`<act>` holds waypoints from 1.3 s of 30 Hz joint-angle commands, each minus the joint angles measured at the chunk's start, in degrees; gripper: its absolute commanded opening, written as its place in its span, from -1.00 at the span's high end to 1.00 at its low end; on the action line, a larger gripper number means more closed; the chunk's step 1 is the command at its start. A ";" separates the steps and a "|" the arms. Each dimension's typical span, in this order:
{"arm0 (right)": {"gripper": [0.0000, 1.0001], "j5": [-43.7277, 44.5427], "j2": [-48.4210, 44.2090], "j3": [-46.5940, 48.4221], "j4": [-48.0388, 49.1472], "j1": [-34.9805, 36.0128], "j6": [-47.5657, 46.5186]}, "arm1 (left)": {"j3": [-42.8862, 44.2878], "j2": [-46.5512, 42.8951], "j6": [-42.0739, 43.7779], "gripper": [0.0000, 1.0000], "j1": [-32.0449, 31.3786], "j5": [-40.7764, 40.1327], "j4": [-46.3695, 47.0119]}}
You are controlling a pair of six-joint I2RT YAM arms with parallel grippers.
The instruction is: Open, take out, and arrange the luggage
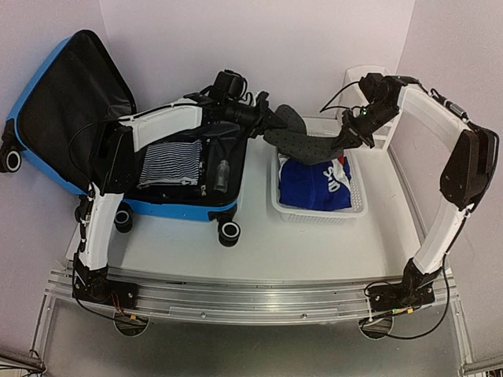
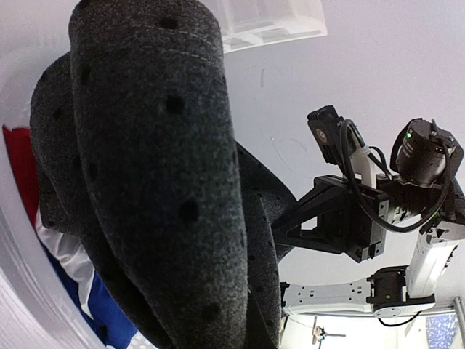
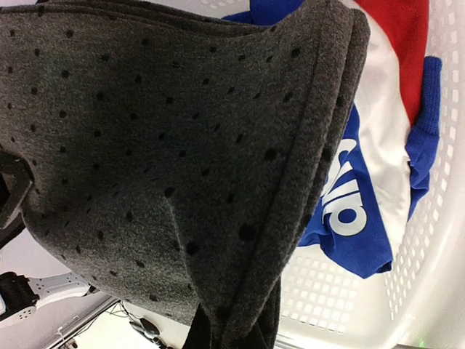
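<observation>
**Blue luggage open at table left, clear of both grippers**

Blue hard shell, black lining. We find the luggage at the left end of the table, lying open. Its lid is raised and tilts back towards the left wall. The lower half rests flat, with a black-and-white wheel at its near right corner. Inside the lower half we see a striped garment, dark items beside it and a clear bottle near the right wall.

The left arm passes over the open luggage from its base towards the right. The left gripper sits just past the right edge of the luggage, above the bare strip between case and basket. It touches no part of the case. Its jaws are pressed together on the left end of a grey black-dotted cloth. In the left wrist view the cloth fills the foreground and hides the fingers.

The cloth spans between the two grippers, above the far left part of a white perforated basket. The basket stands just right of the luggage and holds a blue, white and red garment.

The right gripper is over the far edge of the basket, well apart from the luggage. Its jaws pinch the right end of the cloth, as the left wrist view shows. In the right wrist view the cloth hangs folded over the garment.

A white organizer stands behind the right gripper, at the far right.
</observation>
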 commanded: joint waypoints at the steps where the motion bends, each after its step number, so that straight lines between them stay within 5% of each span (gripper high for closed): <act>1: 1.00 4.15 -0.20 9.15 -2.90 -1.18 -1.75 | 10.00 1.35 4.48 1.00 0.37 -2.04 2.93; 10: 1.00 5.84 3.30 20.80 -5.33 -3.50 -3.07 | 14.51 3.90 4.16 1.00 -1.53 -4.38 8.49; 18: 1.00 3.22 -1.74 2.38 -5.23 -3.78 -6.28 | 1.13 2.55 1.60 0.97 -3.02 -4.64 1.71; 25: 0.99 3.01 -3.24 -11.67 -6.38 -3.83 -7.99 | -3.05 1.22 3.37 0.18 -4.09 -5.06 -5.87; 30: 0.75 5.35 -2.85 -11.48 -8.52 -4.05 -9.18 | 0.60 -1.12 12.07 -0.20 -3.57 -7.31 -18.26; 39: 0.63 12.21 -4.23 -6.08 -15.02 -4.07 -10.62 | 7.39 -4.46 29.16 -0.45 -1.76 -10.85 -29.37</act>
